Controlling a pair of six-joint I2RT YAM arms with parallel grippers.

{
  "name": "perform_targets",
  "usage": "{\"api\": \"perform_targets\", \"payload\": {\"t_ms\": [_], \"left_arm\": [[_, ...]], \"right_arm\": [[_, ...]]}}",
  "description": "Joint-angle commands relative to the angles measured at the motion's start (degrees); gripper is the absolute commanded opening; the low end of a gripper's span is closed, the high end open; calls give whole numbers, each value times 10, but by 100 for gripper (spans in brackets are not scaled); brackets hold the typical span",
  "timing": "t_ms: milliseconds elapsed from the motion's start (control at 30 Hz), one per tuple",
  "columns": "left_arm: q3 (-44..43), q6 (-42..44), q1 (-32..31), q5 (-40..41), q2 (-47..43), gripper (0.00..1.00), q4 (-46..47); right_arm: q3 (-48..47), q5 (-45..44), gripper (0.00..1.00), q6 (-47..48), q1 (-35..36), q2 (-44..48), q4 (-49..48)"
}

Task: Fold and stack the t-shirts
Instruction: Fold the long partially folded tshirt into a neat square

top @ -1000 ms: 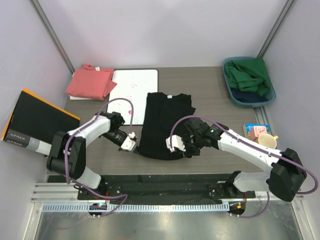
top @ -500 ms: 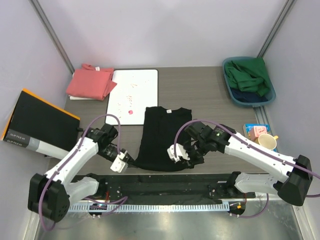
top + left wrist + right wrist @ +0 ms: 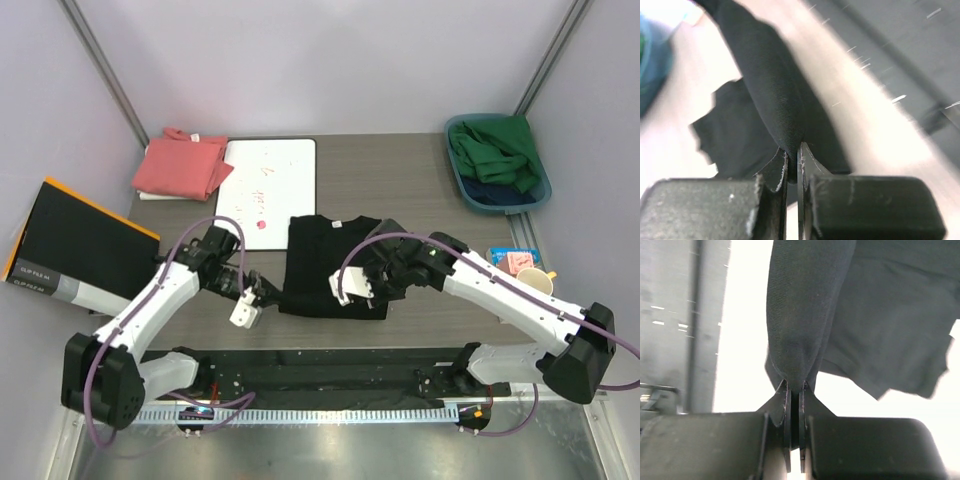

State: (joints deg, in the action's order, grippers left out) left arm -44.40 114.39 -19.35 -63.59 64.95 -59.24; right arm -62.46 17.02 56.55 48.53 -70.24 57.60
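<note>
The black t-shirt (image 3: 325, 262) lies in the middle of the table, print side hidden. My left gripper (image 3: 258, 296) is shut on its near left hem, the cloth (image 3: 775, 95) pinched between the fingertips. My right gripper (image 3: 362, 290) is shut on its near right hem, the cloth (image 3: 805, 320) rising from between the fingertips. Both hold the near edge lifted over the rest of the shirt. The salmon-pink t-shirt (image 3: 180, 164) lies folded at the far left corner.
A white board (image 3: 268, 188) lies left of the black shirt. A flat black box with an orange edge (image 3: 70, 245) sits at the left edge. A blue bin (image 3: 497, 165) of green cloth stands far right. A cup (image 3: 535, 284) and small box are at the right edge.
Both grippers first pulled the black shirt's near edge toward the arms, then carried it back away from them. The shirt now looks shorter, its near part doubled over.
</note>
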Motion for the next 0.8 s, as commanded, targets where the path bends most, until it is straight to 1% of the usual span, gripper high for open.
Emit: {"api": "perform_targets", "payload": {"t_ms": [0, 67, 167, 433, 767], "left_arm": [[-60, 72, 19, -5, 60, 0, 96], [-86, 73, 28, -6, 82, 0, 113], [-113, 77, 38, -6, 116, 0, 133], [-147, 97, 50, -12, 172, 0, 152], [-189, 99, 59, -10, 257, 0, 198]], "right_arm": [[-29, -83, 1, 34, -22, -3, -34], [-17, -107, 1, 45, -28, 3, -58], [-8, -119, 1, 63, -48, 4, -107], [-32, -110, 1, 98, -118, -65, -180], [-37, -96, 1, 123, -171, -128, -275]]}}
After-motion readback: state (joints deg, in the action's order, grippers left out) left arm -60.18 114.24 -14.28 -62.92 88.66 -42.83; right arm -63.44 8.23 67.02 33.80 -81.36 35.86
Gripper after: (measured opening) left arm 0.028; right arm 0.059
